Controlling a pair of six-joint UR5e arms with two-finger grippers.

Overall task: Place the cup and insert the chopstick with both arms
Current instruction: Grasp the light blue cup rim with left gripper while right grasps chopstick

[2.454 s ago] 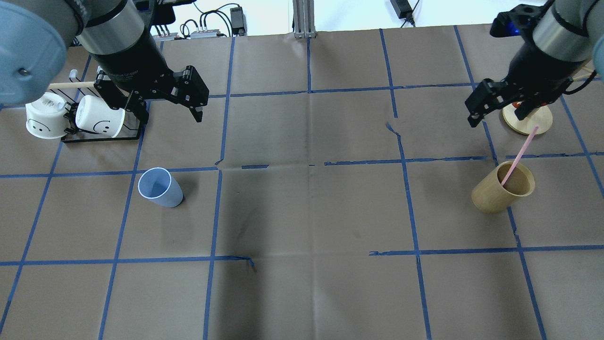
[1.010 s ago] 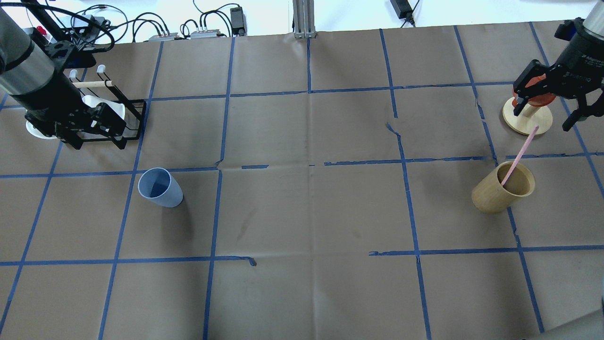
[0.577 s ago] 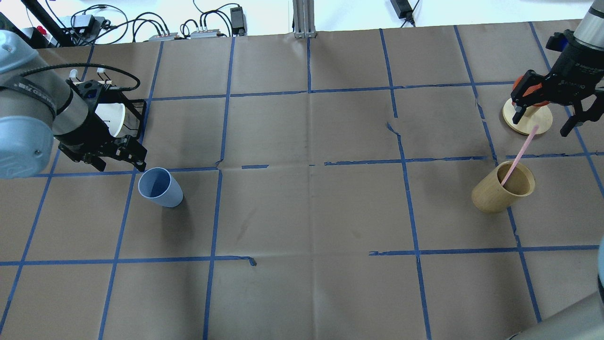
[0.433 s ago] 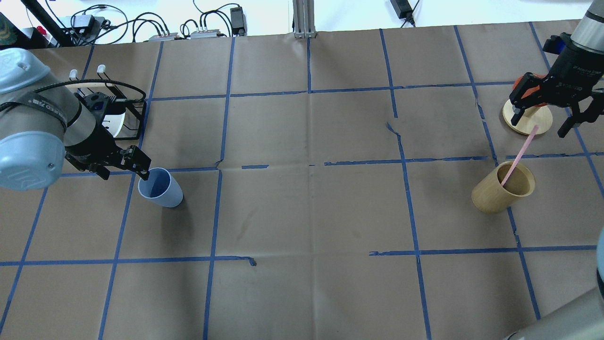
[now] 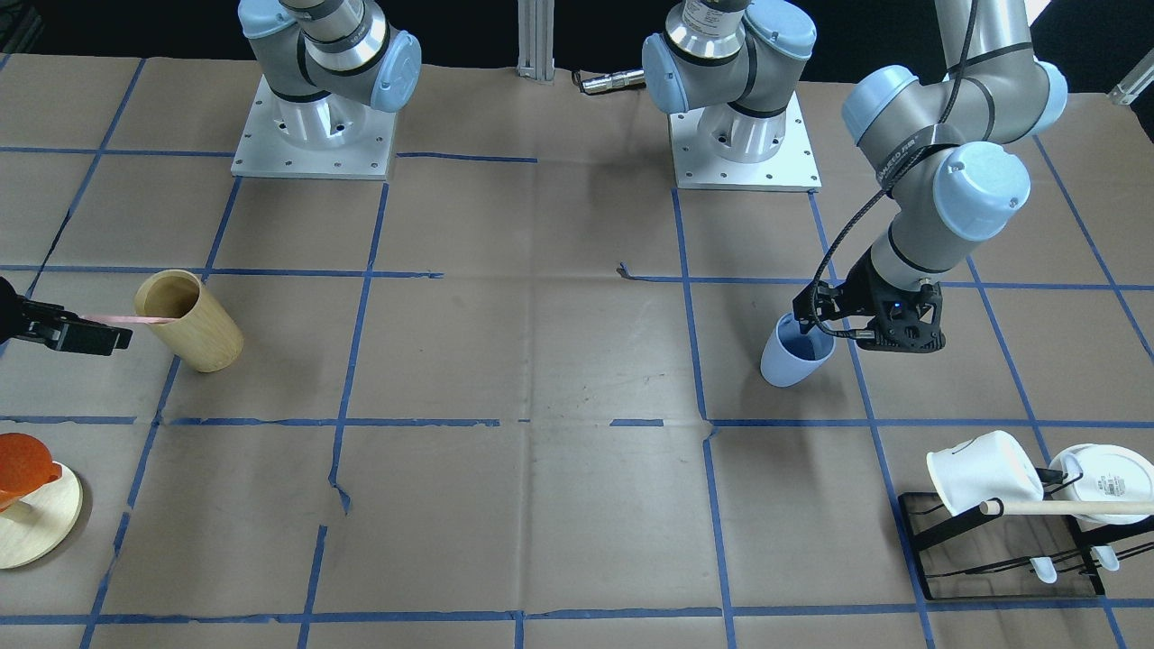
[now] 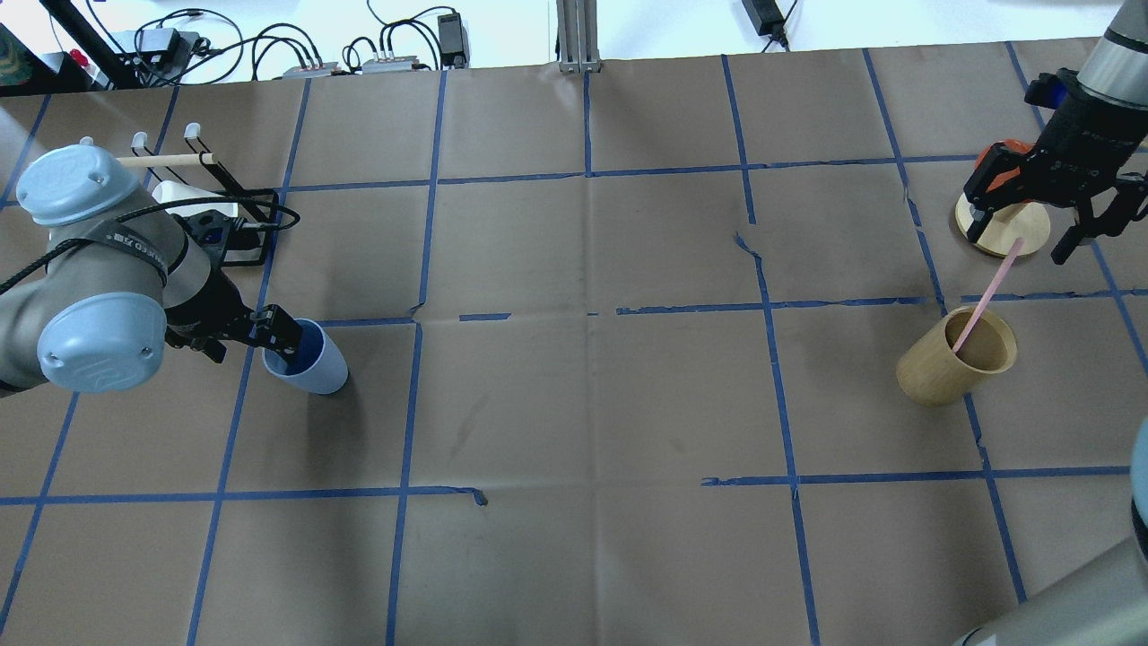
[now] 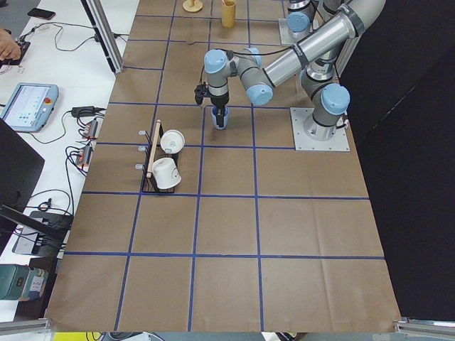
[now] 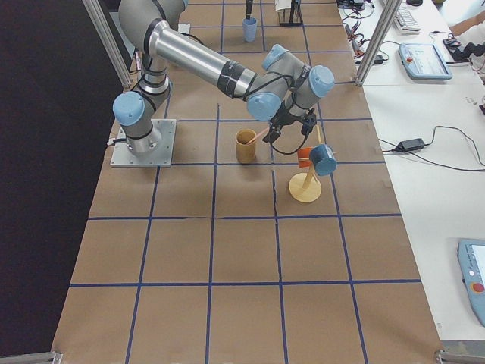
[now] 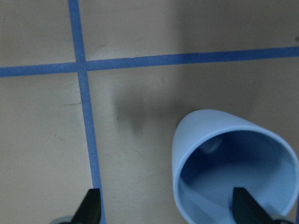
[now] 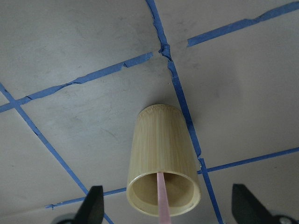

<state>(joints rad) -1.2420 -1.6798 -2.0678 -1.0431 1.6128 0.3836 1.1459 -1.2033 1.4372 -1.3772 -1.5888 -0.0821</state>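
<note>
Apparently nothing is done yet: the released left hand [image 9: 167, 207] straddles the cup [image 9: 236, 172] rim; the released right hand [image 10: 168, 205] flanks the chopstick [image 6: 987, 287].

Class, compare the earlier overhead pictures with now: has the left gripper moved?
Yes. The left gripper has come off the mug rack, down the view, to the cup.

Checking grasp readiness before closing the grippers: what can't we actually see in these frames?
- Chopstick: lower end hidden inside the wooden cup, in the overhead and right wrist views.
- Left gripper: all but the fingertips cut off by the left wrist view's bottom edge; contact with the cup unclear.
- Right gripper: mostly cut off by the front view's left edge.
</note>
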